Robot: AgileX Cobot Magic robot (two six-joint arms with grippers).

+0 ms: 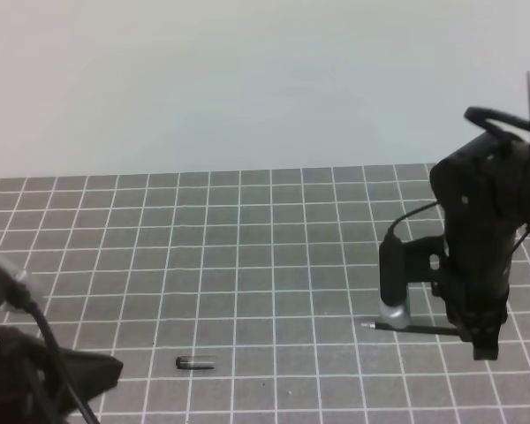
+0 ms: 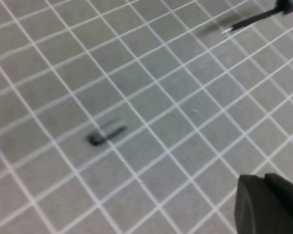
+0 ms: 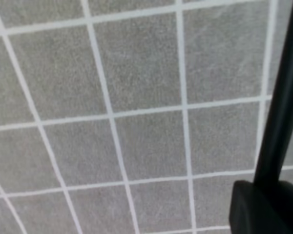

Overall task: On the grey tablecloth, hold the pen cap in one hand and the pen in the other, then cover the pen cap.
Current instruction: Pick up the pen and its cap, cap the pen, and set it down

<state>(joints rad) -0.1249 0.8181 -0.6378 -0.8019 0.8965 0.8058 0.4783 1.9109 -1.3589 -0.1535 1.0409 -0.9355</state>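
Observation:
The pen cap [image 1: 194, 363] lies on the grey tablecloth [image 1: 247, 247] at the front, left of centre. It also shows in the left wrist view [image 2: 106, 135]. My left gripper [image 1: 102, 371] hovers to its left and looks shut and empty; its dark fingers [image 2: 268, 204] show at the corner of the left wrist view. My right gripper [image 1: 477, 340] points down at the right and is shut on the pen [image 1: 415, 329]. The pen sticks out to the left, just above the cloth. The pen also shows in the left wrist view [image 2: 254, 18] and the right wrist view [image 3: 283, 97].
The right arm's camera housing [image 1: 394, 283] hangs just over the pen. The cloth's far edge [image 1: 203, 173] meets a plain pale wall. The left arm's cable [image 1: 44, 327] runs over the front left corner.

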